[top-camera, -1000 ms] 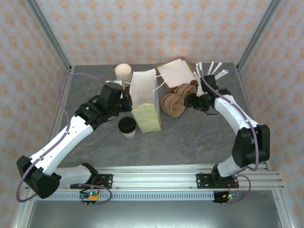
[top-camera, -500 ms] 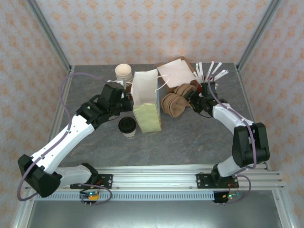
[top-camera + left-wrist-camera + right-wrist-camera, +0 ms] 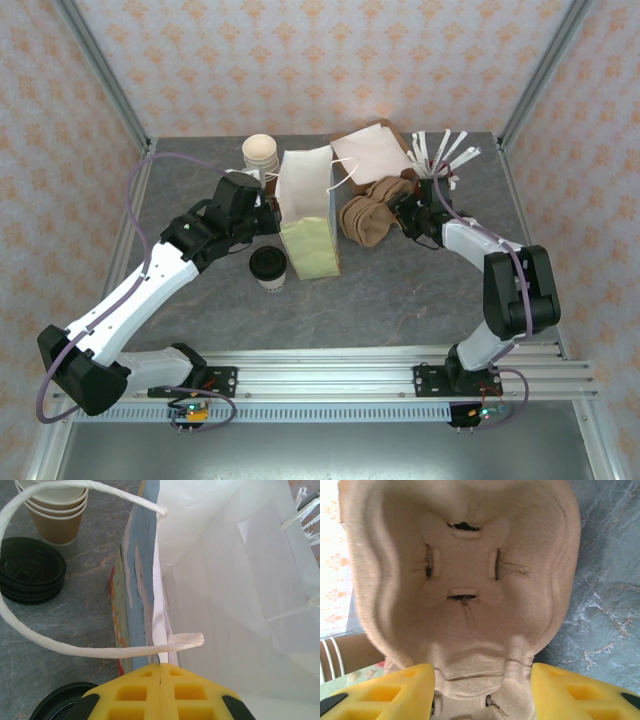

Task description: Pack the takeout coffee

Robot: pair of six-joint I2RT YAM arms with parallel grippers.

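Pinching the left rim of the tall white paper bag [image 3: 225,580], the left end effector [image 3: 160,672] has its yellow fingers pressed flat together just under the bag's white twisted-paper handle [image 3: 75,650]. The right end effector [image 3: 482,677] stands spread either side of the brown moulded-pulp cup carrier [image 3: 465,580]; whether its pads already bite, I cannot tell. Further out, the takeout coffee [image 3: 268,267], a small cream paper cup under a round black lid, stands on the grey marbled desk [image 3: 400,300] just beside the bag's near left corner, not yet inside. Trouble I'd expect: the thin rim tearing or slipping free if the left arm pulls, the bag toppling onto the cup, or the carrier knocking the bag's side.
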